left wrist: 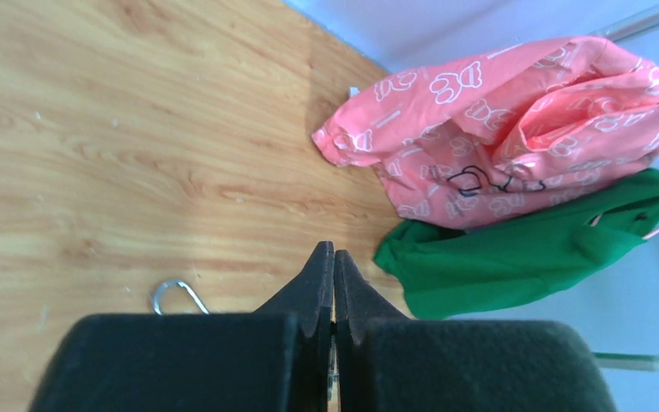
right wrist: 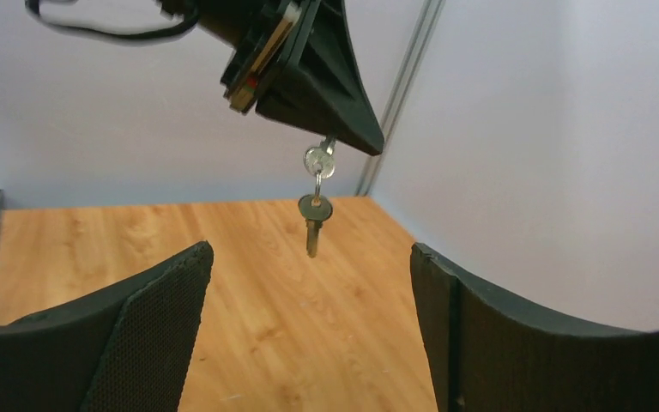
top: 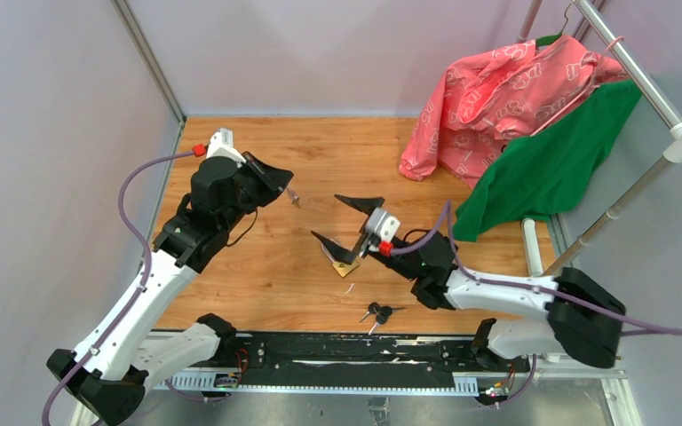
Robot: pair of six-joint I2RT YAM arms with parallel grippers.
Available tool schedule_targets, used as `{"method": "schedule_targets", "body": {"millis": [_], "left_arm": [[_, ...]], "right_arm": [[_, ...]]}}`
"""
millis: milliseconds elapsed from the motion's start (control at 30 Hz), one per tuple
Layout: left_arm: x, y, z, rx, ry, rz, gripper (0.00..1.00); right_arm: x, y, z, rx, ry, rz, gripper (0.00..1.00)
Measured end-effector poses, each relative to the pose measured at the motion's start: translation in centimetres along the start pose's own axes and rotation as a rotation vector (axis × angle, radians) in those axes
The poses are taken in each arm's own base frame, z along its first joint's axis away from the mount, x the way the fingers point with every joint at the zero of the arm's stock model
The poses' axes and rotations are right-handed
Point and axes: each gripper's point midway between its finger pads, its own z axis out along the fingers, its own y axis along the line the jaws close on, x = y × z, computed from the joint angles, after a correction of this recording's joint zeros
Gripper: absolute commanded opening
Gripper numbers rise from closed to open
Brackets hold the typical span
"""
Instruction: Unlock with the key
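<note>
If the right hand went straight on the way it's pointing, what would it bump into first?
Most likely the key dangling from the shut left hand. In the right wrist view it hangs straight ahead of the open right hand, between its fingers, though how far away is unclear.

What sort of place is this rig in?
Probably a lab test cell, not a home: wood-look table boxed in by plain white panels, with clothes hanging from a metal rail as props.

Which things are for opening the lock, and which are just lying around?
For the job: keys hanging from the left gripper; brass padlock by the right gripper.
Lying about: pink shirt; green shirt; spare keys on the table.
</note>
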Motion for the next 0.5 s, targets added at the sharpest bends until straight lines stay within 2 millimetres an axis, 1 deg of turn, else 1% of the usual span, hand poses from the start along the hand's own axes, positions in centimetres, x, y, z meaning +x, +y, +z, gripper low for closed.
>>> {"method": "schedule_targets", "body": {"millis": [67,100,133,200,267,300,333,367,500], "left_arm": [[-0.2,0.2,0.2,0.026,-0.028,0.076,0.0],[-0.3,0.4,0.1,0.04,-0.042,0.122,0.0],[-0.4,0.5,0.0,0.054,-0.055,0.158,0.0],[-0.7,0.4,-0.3,0.083,-0.081,0.212,0.0],[-1.2,-0.3,-1.1,0.14,-0.121,0.272,0.0],[-1.5,-0.6,-1.4,0.162,-0.135,0.289,0.0],[-1.7,-1.1,-1.8,0.194,-0.151,0.308,0.0],[-1.9,-1.7,-2.1,0.227,-0.166,0.326,0.0],[-2.4,-3.4,-3.1,0.32,-0.202,0.364,0.0]], "right_arm": [[-1.3,-0.6,0.5,0.003,0.054,0.09,0.85],[-2.3,-1.0,1.4,-0.004,0.101,0.137,0.86],[-3.5,-1.5,2.3,-0.007,0.124,0.168,0.87],[-5.4,-2.2,3.3,-0.01,0.156,0.219,0.9],[-6.1,-2.4,3.0,-0.029,0.187,0.283,0.89],[-6.0,-2.2,2.6,-0.045,0.203,0.309,0.87],[-5.3,-2.0,2.2,-0.056,0.234,0.35,0.84],[-4.7,-1.5,1.9,-0.088,0.26,0.398,0.83],[-1.9,-0.5,1.7,-0.163,0.355,0.582,0.87]]}}
